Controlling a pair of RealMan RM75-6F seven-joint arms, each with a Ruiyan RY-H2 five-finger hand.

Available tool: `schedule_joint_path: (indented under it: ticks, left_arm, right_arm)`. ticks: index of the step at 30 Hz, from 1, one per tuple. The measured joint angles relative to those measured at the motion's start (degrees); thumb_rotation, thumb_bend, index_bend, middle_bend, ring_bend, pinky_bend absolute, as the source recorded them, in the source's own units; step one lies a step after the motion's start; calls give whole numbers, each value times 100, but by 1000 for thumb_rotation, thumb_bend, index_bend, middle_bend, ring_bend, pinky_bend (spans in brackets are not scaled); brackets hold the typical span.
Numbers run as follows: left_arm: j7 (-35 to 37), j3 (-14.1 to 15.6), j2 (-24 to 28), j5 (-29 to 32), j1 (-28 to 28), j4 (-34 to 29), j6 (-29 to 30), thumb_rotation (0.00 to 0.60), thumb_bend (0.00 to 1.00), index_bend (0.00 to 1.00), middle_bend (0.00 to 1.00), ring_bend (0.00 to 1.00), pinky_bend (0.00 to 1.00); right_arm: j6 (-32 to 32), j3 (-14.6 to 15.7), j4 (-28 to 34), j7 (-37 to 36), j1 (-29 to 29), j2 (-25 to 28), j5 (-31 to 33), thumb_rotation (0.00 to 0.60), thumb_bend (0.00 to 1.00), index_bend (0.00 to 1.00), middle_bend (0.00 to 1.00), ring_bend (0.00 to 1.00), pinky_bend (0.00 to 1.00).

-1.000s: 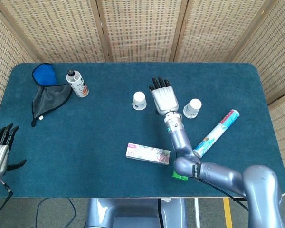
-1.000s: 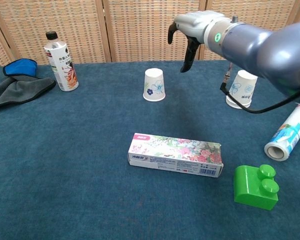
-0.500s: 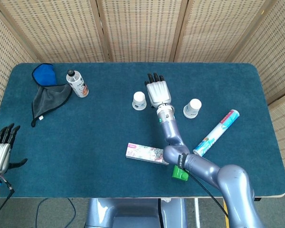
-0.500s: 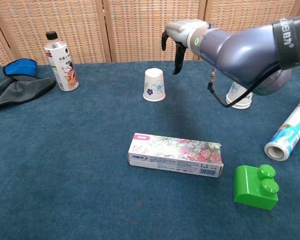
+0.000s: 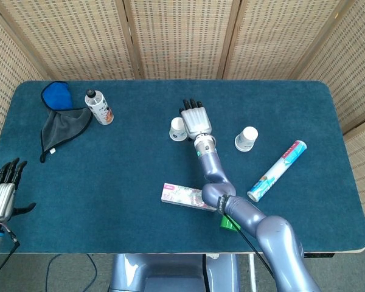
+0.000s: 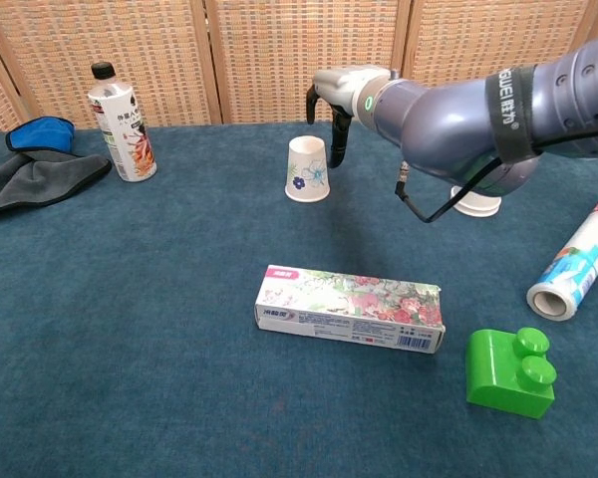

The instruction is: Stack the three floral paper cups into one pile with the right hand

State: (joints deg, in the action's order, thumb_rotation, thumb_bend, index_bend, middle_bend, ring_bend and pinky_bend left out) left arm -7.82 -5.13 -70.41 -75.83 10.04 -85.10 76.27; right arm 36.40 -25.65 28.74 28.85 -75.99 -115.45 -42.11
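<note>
**White floral cups not yet gathered, right hand beside the nearer one**

White paper with a blue flower print marked the small upturned cup (image 6: 308, 169) that stood on the dark blue cloth-covered table (image 5: 128, 170), just to the left of the right hand (image 5: 194, 121). A second white floral paper cup stack (image 5: 246, 138) stood well apart on the hand's other side, mostly hidden behind the forearm in the chest view. Whether it was one cup or two nested could not be told, so the pile appeared at best partly made, and the lone cup had yet to be lifted and joined to it.

The right arm reached forward across the table, over a long flowered cardboard box (image 6: 350, 308), with the hand held palm-down above the surface. Its fingers (image 6: 338, 134) were spread and hanging downward, close beside the lone cup's rim, holding nothing. The left hand (image 5: 1, 194) rested at the table's near-left edge, fingers apart and empty.
</note>
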Motion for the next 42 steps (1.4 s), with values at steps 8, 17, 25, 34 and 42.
schedule_joint_path:
  ticks: [8, 17, 25, 34, 42]
  left_arm:
    - [-27, 1, -23, 30, 31, 21, -56, 600, 158, 21, 0, 0, 91]
    - [-79, 65, -66, 4, 73, 40, -155, 600, 158, 22, 0, 0, 96]
    - [-112, 76, -56, -4, 109, -22, -198, 600, 162, 35, 0, 0, 97]
    - [-150, 109, -58, -86, 124, -72, -168, 600, 165, 43, 0, 0, 98]
    - [-142, 117, -65, -82, 129, -75, -168, 600, 168, 50, 0, 0, 99]
  right_arm:
    - [-252, -18, -661, -547, -253, -341, -346, 600, 198, 280, 158, 83, 180]
    - [-566, 3, -1317, -1049, -419, -636, -684, 600, 198, 272, 164, 83, 180]
    - [-847, 1, -1750, -1222, -479, -772, -849, 600, 197, 353, 189, 83, 185]
    - [-913, -24, -1881, -1492, -449, -849, -997, 600, 198, 441, 244, 114, 207]
    - [-590, 8, -1846, -1793, -479, -908, -1231, 600, 198, 684, 388, 218, 297]
